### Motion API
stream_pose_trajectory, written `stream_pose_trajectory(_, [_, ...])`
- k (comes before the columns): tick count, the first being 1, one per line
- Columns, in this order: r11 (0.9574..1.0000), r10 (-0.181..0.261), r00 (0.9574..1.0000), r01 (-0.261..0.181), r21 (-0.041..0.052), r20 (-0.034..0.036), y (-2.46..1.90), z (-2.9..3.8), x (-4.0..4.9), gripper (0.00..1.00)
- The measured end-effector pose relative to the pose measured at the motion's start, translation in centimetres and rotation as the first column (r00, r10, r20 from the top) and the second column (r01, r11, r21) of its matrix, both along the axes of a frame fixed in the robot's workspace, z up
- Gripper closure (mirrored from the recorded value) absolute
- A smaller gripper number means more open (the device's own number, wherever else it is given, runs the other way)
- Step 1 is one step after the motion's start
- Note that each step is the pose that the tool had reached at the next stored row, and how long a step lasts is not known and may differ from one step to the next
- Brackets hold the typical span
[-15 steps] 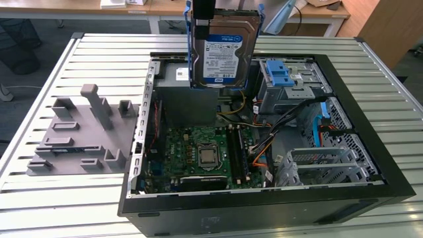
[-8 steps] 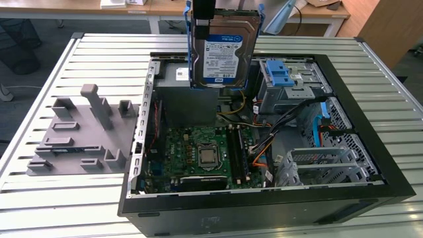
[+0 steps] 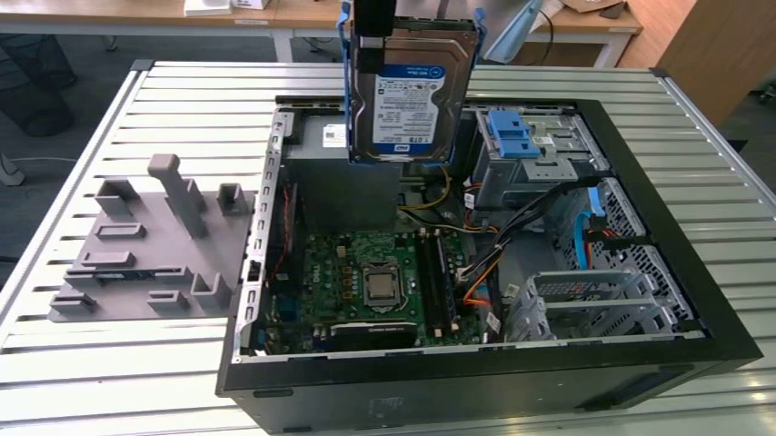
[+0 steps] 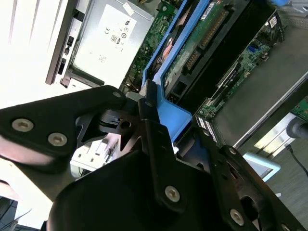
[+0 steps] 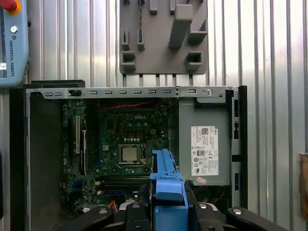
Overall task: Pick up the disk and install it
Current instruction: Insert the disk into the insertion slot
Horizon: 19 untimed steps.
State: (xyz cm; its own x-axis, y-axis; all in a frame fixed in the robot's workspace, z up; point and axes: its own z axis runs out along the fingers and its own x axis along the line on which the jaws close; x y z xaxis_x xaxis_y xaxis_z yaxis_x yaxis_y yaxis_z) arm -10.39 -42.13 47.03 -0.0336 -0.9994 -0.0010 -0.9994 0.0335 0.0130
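Observation:
The disk (image 3: 406, 91), a silver drive with a white-and-blue label in a blue plastic bracket, hangs upright above the back of the open computer case (image 3: 485, 381). My gripper (image 3: 385, 20) holds it from above, shut on the top edge of the bracket. In both wrist views the black fingers (image 4: 154, 139) clamp the blue bracket (image 5: 166, 180), and the disk (image 4: 192, 53) stretches away from them toward the case. In the first wrist view the gripper (image 5: 168, 204) is over the motherboard (image 5: 125, 144).
Inside the case are a grey power supply (image 3: 345, 191), a drive cage with a blue latch (image 3: 522, 136) and a metal bay (image 3: 594, 300) in the front part of the case towards the exterior view's right. A grey fixture plate (image 3: 152, 254) lies on the slatted metal table (image 3: 182, 100). A teach pendant (image 5: 12, 43) lies beside the case.

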Motion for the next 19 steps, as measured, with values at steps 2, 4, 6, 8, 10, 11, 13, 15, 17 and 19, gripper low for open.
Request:
stream_pose_trajectory(2, [1.0000, 0.000, 1.0000, 0.000, 0.0001, 0.0001, -0.28, 0.00, 0.00, 0.64])
stream_pose_trajectory(4, [1.0000, 0.000, 1.0000, 0.000, -0.0001, 0.0000, -0.63, 0.00, 0.00, 0.64])
stream_pose_trajectory(6, [1.0000, 0.000, 1.0000, 0.000, 0.0001, 0.0001, -0.97, -0.01, 0.00, 0.64])
stream_pose_trajectory(8, [1.0000, 0.000, 1.0000, 0.000, 0.0001, 0.0001, -1.36, -0.01, 0.00, 0.64])
stream_pose_trajectory(10, [1.0000, 0.001, 1.0000, -0.001, 0.0000, 0.0000, -1.74, 0.00, 0.00, 0.64])
stream_pose_trajectory(11, [1.0000, 0.001, 1.0000, -0.001, 0.0000, 0.0000, -1.92, 0.00, 0.00, 0.64])
stream_pose_trajectory(13, [1.0000, 0.001, 1.0000, -0.001, 0.0001, 0.0001, -2.20, -0.01, 0.00, 0.64])
stream_pose_trajectory(15, [1.0000, 0.002, 1.0000, -0.002, 0.0001, 0.0002, -2.40, -0.01, 0.00, 0.64])
stream_pose_trajectory(17, [1.0000, 0.002, 1.0000, -0.002, 0.0001, 0.0001, -2.44, -0.01, -0.01, 0.64])
stream_pose_trajectory(19, [1.0000, 0.002, 1.0000, -0.002, 0.0000, 0.0001, -2.45, -0.01, 0.00, 0.64])
